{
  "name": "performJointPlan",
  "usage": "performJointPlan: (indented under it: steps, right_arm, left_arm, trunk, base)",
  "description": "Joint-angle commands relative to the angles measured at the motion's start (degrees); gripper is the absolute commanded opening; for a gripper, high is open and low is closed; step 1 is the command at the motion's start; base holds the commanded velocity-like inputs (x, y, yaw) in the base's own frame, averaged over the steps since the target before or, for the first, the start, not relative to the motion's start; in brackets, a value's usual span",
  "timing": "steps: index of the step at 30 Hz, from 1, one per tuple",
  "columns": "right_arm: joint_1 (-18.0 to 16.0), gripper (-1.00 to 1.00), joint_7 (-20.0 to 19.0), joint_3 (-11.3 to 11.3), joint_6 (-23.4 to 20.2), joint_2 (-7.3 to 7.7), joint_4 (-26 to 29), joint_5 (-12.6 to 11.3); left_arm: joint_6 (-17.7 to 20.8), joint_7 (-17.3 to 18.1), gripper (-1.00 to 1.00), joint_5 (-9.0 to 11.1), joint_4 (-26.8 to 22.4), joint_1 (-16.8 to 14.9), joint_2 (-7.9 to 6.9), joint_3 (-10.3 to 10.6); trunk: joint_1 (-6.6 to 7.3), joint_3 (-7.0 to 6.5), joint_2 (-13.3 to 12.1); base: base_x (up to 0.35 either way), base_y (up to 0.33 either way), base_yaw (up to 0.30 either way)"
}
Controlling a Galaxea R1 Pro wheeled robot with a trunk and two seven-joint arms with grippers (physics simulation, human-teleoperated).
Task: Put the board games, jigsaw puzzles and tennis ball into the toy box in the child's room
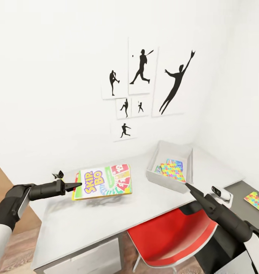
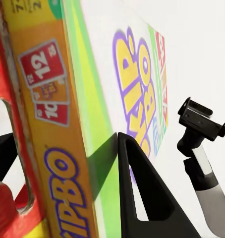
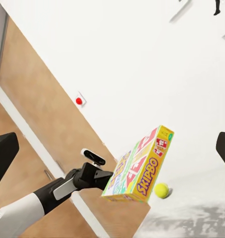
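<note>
The Skip-Bo board game (image 1: 103,182) is held by one end in the left hand (image 1: 74,186), which is closed on the box's edge; in the left wrist view one finger (image 2: 142,193) is seen pressed flat against the lid. The box is carried clear above the desk (image 1: 76,224), with its shadow cast below. The toy box (image 1: 169,166) stands further along the desk toward the wall, with a jigsaw puzzle (image 1: 172,169) already lying inside.

For the step to be done well, the game should be kept level, swung across until it hangs wholly over the toy box's opening, lowered past the near rim, and only then released. Since the grip sits at one end, sagging of the far end is likely and should be allowed for. The right hand (image 1: 190,188) is best kept out of the path.

Its fingers are widely parted in the right wrist view and nothing is held. The tennis ball (image 3: 161,190) is seen small, behind the game. A second puzzle (image 1: 256,201) is cut off at the picture's edge. What else lies in the toy box cannot be made out.
</note>
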State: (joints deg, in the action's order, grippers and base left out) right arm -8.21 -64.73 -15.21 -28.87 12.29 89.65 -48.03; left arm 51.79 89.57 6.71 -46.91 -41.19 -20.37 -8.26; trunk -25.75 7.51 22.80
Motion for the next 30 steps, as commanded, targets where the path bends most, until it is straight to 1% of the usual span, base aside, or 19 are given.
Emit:
performJointPlan:
  steps: [1,5,8,21,25,30]
  right_arm:
    - [-0.1,1.00,0.0,0.0,-0.5,0.01,0.0,-0.3]
    - [-0.1,1.00,0.0,0.0,-0.5,0.01,0.0,-0.3]
    - [-0.1,1.00,0.0,0.0,-0.5,0.01,0.0,-0.3]
    - [-0.1,1.00,-0.1,0.0,-0.5,0.01,0.0,-0.3]
    - [-0.1,1.00,-0.1,0.0,-0.5,0.01,0.0,-0.3]
    - [-0.1,1.00,0.0,0.0,-0.5,0.01,0.0,-0.2]
  left_arm:
    - [0.6,0.3,-1.00,0.1,0.0,0.0,-0.02,0.0]
    - [0.5,0.3,-1.00,0.1,0.0,0.0,-0.03,0.0]
    - [0.4,0.3,-1.00,0.1,0.0,0.0,-0.02,0.0]
    - [0.2,0.3,-1.00,0.1,-0.1,0.0,0.01,0.1]
    - [0.2,0.3,-1.00,0.1,-0.1,0.0,0.00,0.1]
    - [0.2,0.3,-1.00,0.0,-0.1,0.0,-0.02,0.0]
  trunk:
    - [-0.04,0.04,0.1]
    - [-0.04,-0.26,0.1]
    - [-0.04,-0.49,0.1]
    - [-0.04,-1.48,0.1]
    - [-0.04,-1.59,0.1]
    - [-0.04,-1.61,0.1]
  base:
    - [0.000,-0.008,-0.199]
    - [0.000,-0.022,-0.200]
    - [0.000,-0.139,-0.200]
    - [0.002,-0.276,-0.198]
    - [0.054,-0.125,-0.076]
    - [0.014,-0.021,-0.013]
